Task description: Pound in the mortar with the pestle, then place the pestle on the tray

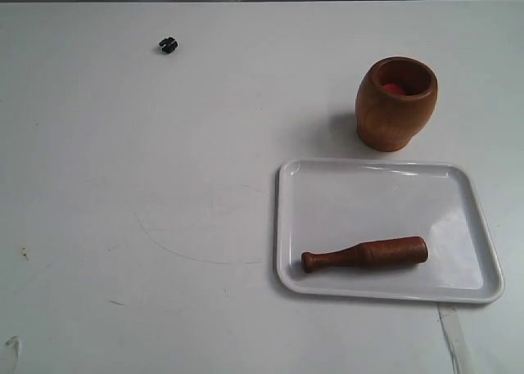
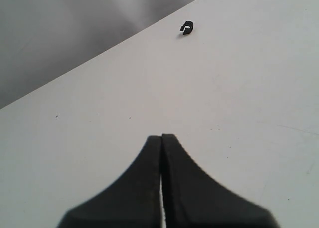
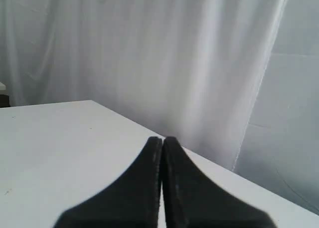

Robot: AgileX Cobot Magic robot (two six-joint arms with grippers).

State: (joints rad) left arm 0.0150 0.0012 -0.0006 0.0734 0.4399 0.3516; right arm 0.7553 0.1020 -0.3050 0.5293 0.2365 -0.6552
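Two hands, left hand and right hand, are seen pressed shut, empty. The pestle is found flat on the tray, near the mortar. Rigid, light, slick wood is expected; the narrow handle should be gripped.

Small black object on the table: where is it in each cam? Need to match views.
Exterior: small black object at upper left, near the far edge of the white table, well left of the mortar.
Left wrist: object on bare table beyond the shut left gripper, close to the table edge.
Right wrist: not in it.
Shared landmark: the white table's edge, visible in all three views.
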